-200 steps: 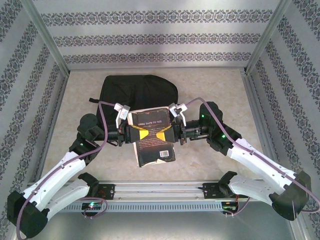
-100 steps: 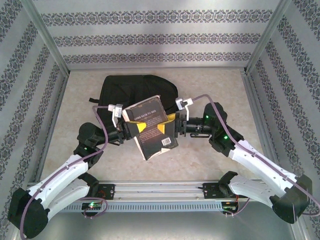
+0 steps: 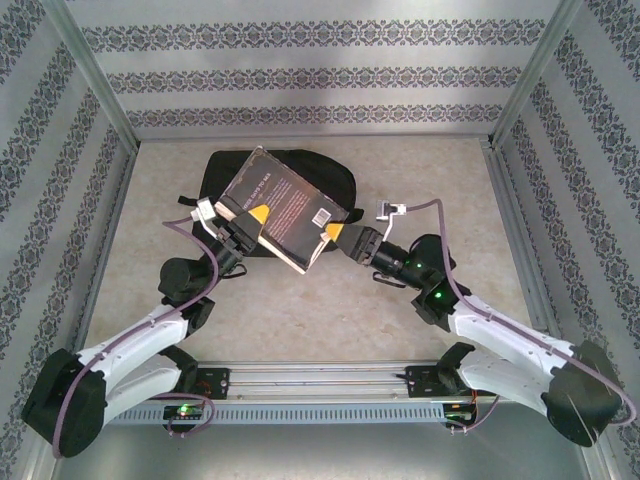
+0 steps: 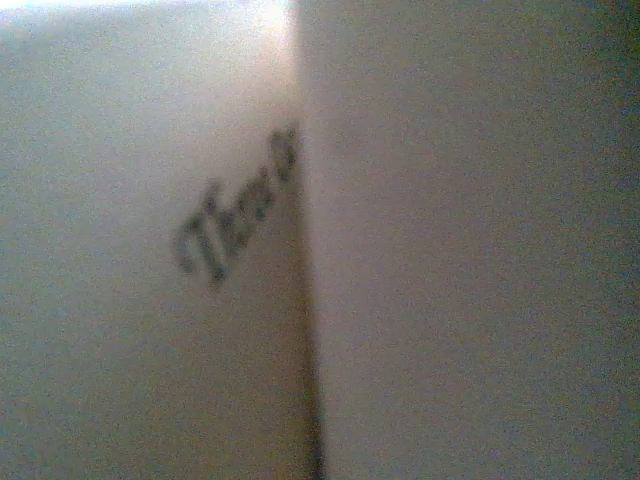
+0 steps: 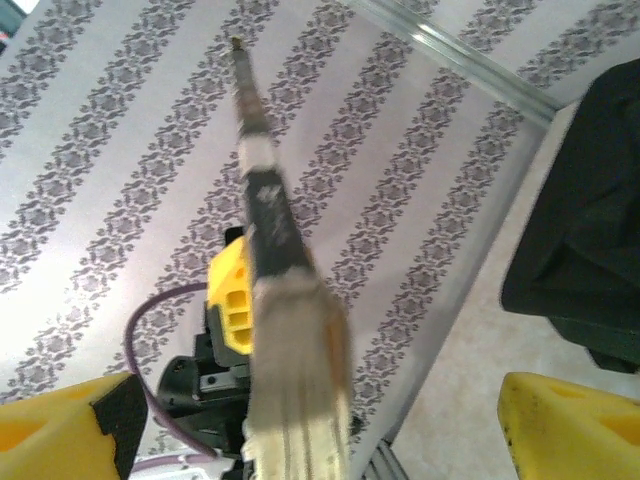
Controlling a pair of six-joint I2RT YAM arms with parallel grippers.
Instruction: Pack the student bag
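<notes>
The student bag (image 3: 325,180) lies black and flat at the back middle of the table, and its edge shows at the right of the right wrist view (image 5: 590,220). A dark-covered book (image 3: 275,205) hangs tilted above the bag, with my left gripper (image 3: 252,222) shut on its left edge. In the left wrist view a pale page of the book (image 4: 200,300) sits blurred right against the lens. My right gripper (image 3: 335,235) stands open at the book's lower right corner. In the right wrist view its yellow fingers (image 5: 560,425) are spread wide, and the book (image 5: 290,340) stands edge-on between them, untouched.
Patterned walls and metal frame posts (image 3: 100,85) close in the table on three sides. A metal rail (image 3: 320,380) runs along the near edge between the arm bases. Bare beige tabletop (image 3: 330,320) lies in front of the bag.
My right gripper has opened and let go of the book. The left gripper has swung the book up and back, from in front of the bag to above it.
</notes>
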